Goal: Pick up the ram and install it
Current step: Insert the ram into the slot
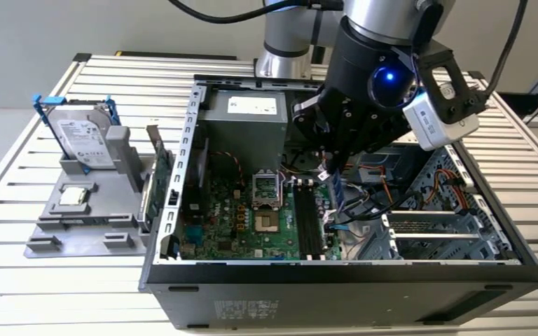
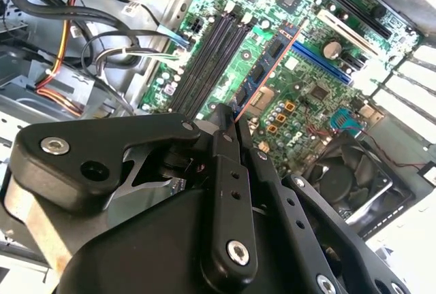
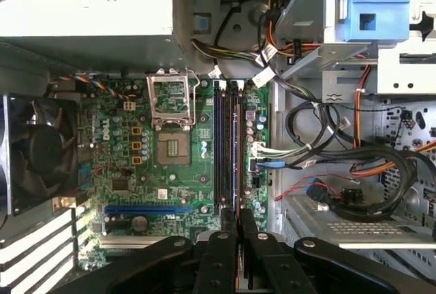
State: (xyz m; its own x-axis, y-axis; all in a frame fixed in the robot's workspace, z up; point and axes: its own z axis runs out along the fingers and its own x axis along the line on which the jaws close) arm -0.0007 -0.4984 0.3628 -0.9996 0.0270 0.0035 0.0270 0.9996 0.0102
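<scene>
Hovering inside the open case [image 1: 171, 210], the gripper [image 1: 336, 176] is holding the ram [image 2: 262, 69] edge-down over the motherboard [image 3: 136, 165]. In the second wrist view the fingers [image 2: 225, 141] are pinched narrowly on the near end of the dark-blue stick, which is running away from them as a thin strip with black chips along it, lying just beside the black memory slots [image 2: 214, 52] and roughly parallel to them. In the first wrist view the ram [image 3: 237, 137] is showing edge-on as a thin line that is standing above the pair of long slots [image 3: 219, 148], with the fingers [image 3: 246, 222] closed on its near end. Whether the stick is touching a slot cannot be told.

In the exterior view, the arm is reaching down from above into the case, near the bundle of cables [image 1: 367, 203]. Well apart, at the exterior view's left, a hard drive [image 1: 82, 136] in a blue frame is standing upright on a grey stand [image 1: 73, 224], and a green card [image 1: 160, 175] is standing on edge between that stand and the case wall.
</scene>
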